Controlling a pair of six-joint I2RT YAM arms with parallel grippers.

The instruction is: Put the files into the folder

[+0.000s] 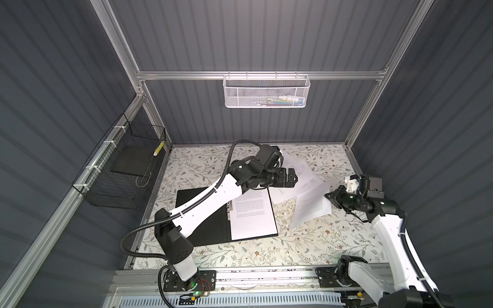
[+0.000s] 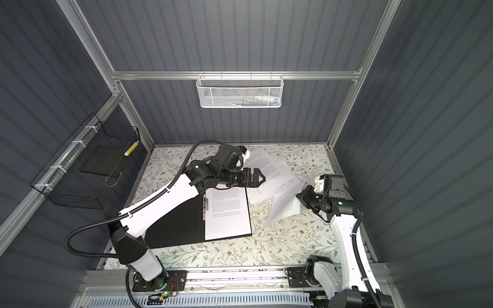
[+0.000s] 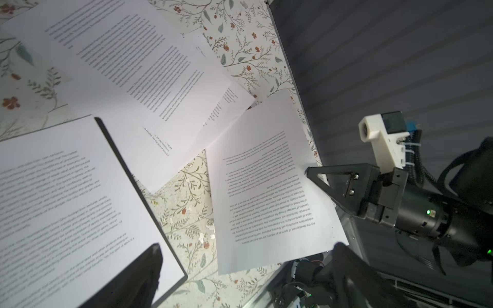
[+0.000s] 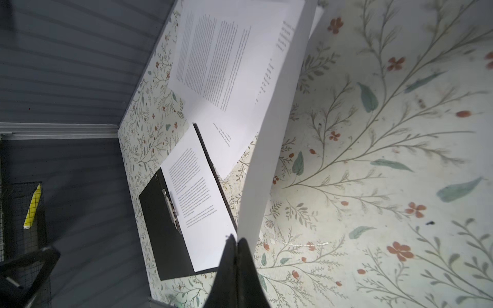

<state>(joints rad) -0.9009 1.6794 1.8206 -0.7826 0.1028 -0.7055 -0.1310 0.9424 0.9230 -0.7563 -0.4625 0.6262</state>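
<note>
The right jaws pinch a sheet point(image 3: 266, 200) by its long edge, axis crosswise; the open folder point(image 4: 154, 221) lies ahead, nearer the wide, empty left jaws.

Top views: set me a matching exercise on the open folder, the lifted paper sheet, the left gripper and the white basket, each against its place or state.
Things:
1. thin flat black-lined folder
2. lifted white printed paper sheet
3. left gripper
4. white metal mesh basket

Places or states:
A. hangs on the aluminium back rail
B. jaws open, holding nothing
C. lies open with one flat printed sheet inside
D. pinched at its edge by the shut right gripper

Pairs: 1-C; 2-D; 3-B; 4-A.
</note>
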